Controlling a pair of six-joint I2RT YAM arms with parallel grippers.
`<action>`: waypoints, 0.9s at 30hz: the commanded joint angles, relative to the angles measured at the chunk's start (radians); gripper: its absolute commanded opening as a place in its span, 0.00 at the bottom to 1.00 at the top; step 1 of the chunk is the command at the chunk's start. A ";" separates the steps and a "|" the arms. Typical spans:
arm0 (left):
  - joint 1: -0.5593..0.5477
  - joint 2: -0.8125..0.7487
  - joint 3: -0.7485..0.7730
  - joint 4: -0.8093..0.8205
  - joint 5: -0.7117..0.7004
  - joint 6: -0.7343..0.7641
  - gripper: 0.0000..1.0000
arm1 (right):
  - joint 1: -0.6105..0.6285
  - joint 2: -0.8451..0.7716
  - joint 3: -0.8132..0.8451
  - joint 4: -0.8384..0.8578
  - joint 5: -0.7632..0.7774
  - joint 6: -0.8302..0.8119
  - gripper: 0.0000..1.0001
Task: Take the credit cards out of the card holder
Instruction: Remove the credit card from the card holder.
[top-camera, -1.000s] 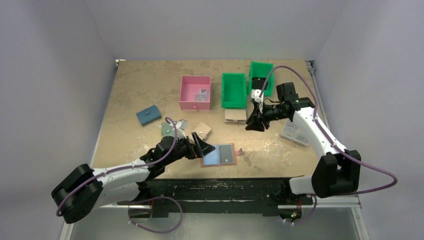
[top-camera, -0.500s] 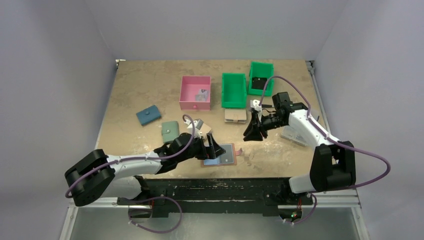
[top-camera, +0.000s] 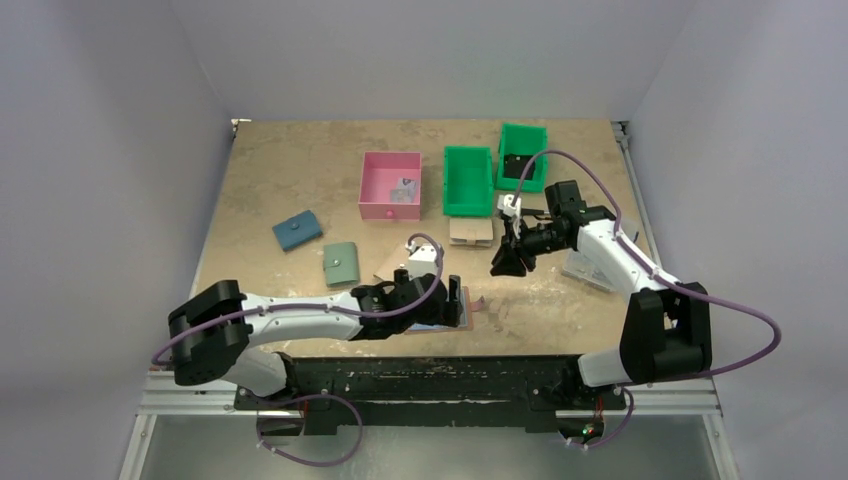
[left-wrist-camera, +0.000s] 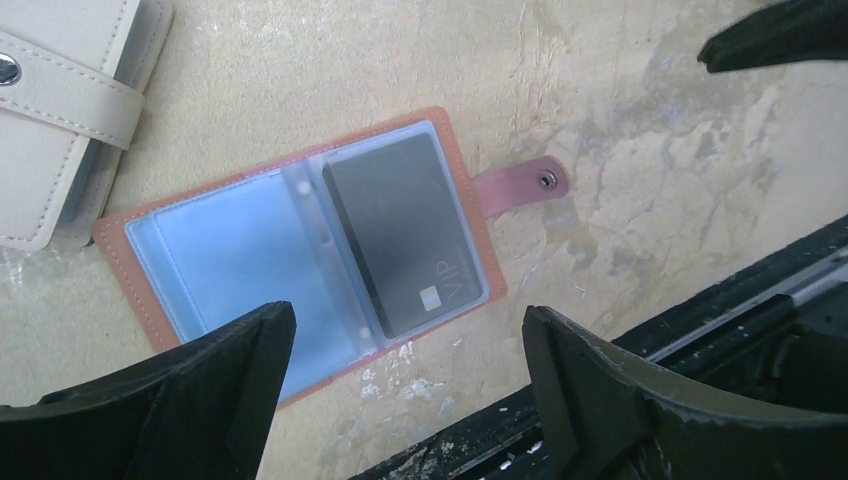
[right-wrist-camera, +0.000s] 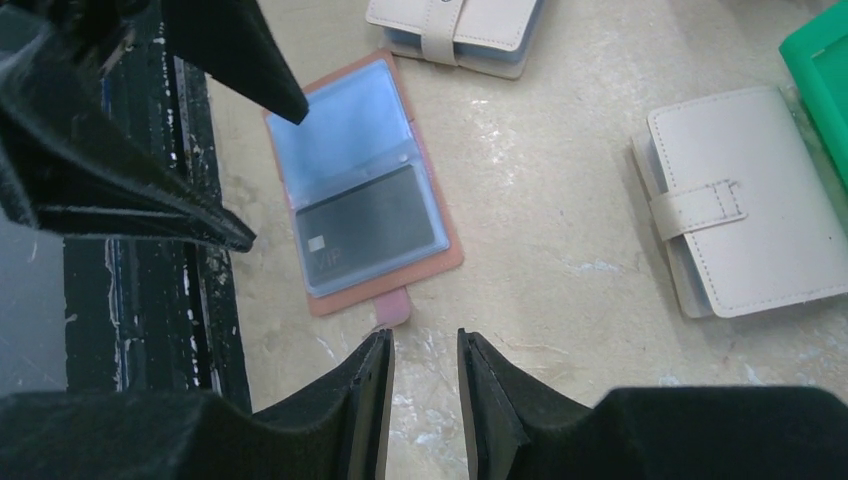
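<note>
Under left pincer (left-wrist-camera: 407, 325), card holder (left-wrist-camera: 230, 250) lies strap rightward.

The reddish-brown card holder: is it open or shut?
Open. The card holder lies spread flat, blue sleeves up, its snap strap loose beside it; a black card sits in one sleeve.

Robotics lab test cell. Plain pale walls (top-camera: 420, 50) enclose a tan surface (top-camera: 290, 180) on three sides. The left arm (top-camera: 300, 318) and right arm (top-camera: 620, 255), with purple cables (top-camera: 745, 330), mount on a black rail (top-camera: 430, 375).
</note>
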 joint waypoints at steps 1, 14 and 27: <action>-0.076 0.044 0.125 -0.222 -0.208 -0.041 0.91 | -0.001 0.002 0.045 0.010 0.052 0.031 0.37; -0.181 0.123 0.157 -0.188 -0.314 -0.118 0.92 | -0.014 0.018 0.062 0.031 0.131 0.077 0.38; -0.245 0.370 0.338 -0.333 -0.338 -0.217 0.90 | -0.041 0.024 0.065 0.042 0.165 0.106 0.38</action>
